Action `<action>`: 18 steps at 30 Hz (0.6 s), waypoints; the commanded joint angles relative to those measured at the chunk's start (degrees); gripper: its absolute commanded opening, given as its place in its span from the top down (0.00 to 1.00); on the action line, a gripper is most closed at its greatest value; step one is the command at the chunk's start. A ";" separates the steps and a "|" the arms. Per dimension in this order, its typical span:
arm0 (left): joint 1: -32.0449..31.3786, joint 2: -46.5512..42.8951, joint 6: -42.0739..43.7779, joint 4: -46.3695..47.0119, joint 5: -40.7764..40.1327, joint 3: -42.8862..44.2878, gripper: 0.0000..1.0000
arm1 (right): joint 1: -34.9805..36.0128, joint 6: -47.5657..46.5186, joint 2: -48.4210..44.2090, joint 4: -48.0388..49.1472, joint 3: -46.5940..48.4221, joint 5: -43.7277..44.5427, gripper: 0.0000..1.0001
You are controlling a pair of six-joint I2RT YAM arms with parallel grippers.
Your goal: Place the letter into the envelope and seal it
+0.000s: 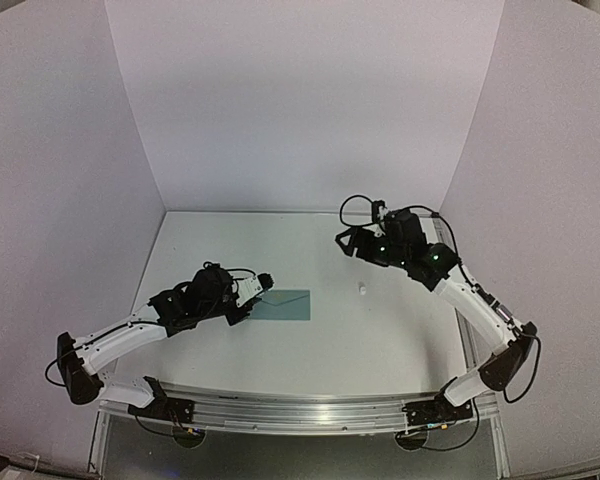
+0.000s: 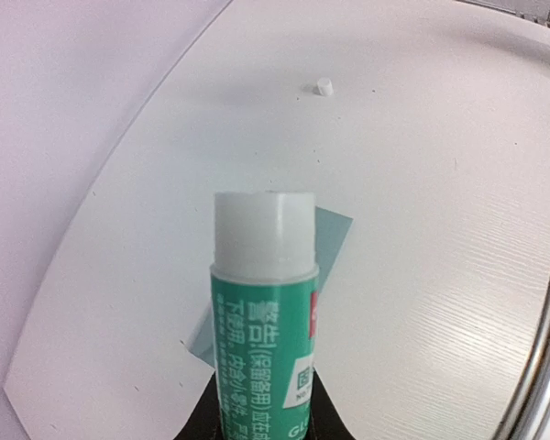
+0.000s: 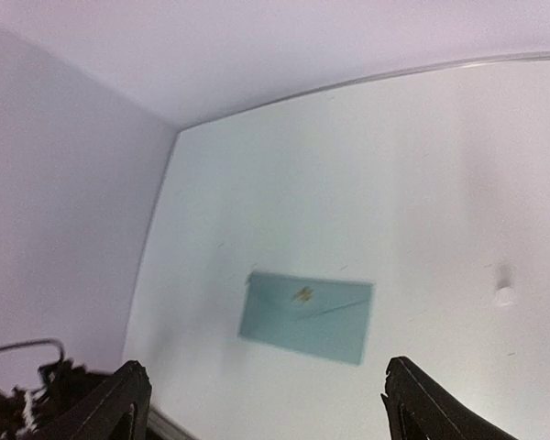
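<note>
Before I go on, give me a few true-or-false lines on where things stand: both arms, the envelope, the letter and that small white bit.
1. The left gripper holds a glue stick. True.
2. The right gripper is shut on the envelope. False: its jaws stand open and empty, off the envelope.
3. The envelope lies flat on the table. True.
4. The small white object rests on the envelope. False: in the top view it sits on bare table to the envelope's right, apart from it.
5. The letter lies open beside the envelope. False: no tan sheet shows in any view.
</note>
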 commanded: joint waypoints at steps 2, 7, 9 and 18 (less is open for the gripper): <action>0.47 -2.76 -12.17 -1.93 0.92 -3.20 1.00 | -5.63 -8.58 15.97 -22.06 8.56 12.31 0.12; 1.91 -5.05 -14.58 -0.21 1.87 -7.40 1.00 | -8.86 -11.57 27.90 -24.18 13.76 13.41 0.19; 2.55 -5.94 -15.00 0.65 1.90 -9.03 1.00 | -9.70 -11.87 31.34 -24.34 15.37 12.52 0.26; 5.57 -7.49 -16.53 3.38 4.27 -12.91 1.00 | -10.39 -11.30 41.29 -24.64 18.20 4.48 0.42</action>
